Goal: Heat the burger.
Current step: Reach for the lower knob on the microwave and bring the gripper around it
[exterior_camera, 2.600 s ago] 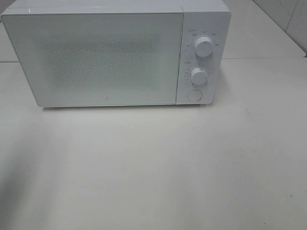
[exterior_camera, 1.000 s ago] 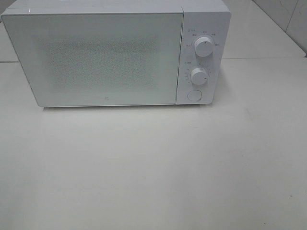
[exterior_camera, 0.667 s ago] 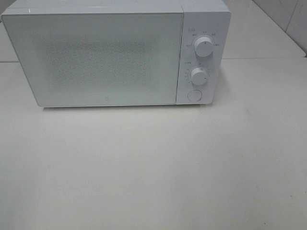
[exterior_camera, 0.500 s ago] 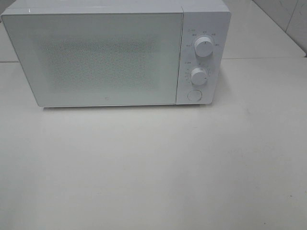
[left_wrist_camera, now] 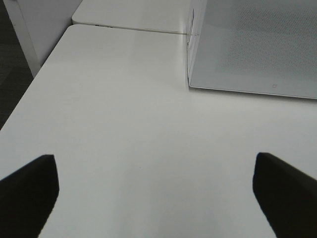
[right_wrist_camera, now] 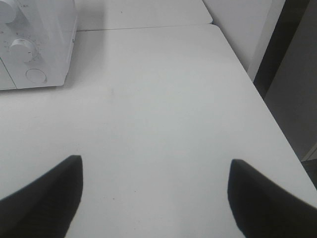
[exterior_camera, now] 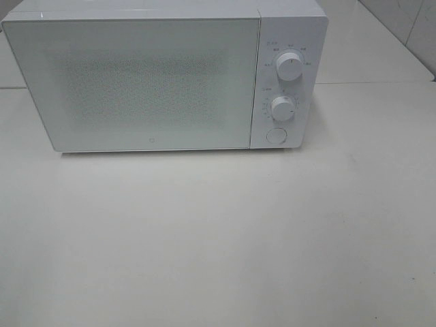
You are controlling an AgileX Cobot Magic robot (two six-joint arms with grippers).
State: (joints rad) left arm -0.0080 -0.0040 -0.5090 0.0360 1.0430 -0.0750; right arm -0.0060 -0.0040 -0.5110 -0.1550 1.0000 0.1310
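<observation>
The burger is out of view in every frame. A white microwave stands at the back of the white table with its door shut; the frosted door shows nothing inside. Two round knobs and a round button sit on its right panel. My left gripper hangs open over bare table, left of the microwave. Over bare table to the right of the microwave, my right gripper is open and holds nothing. Neither arm shows in the high view.
The table's left edge drops to a dark floor. Its right edge runs beside a white panel. A seam joins a second table behind.
A faint shadow at the table's left in the oldest frame is gone. Otherwise nothing has moved.
</observation>
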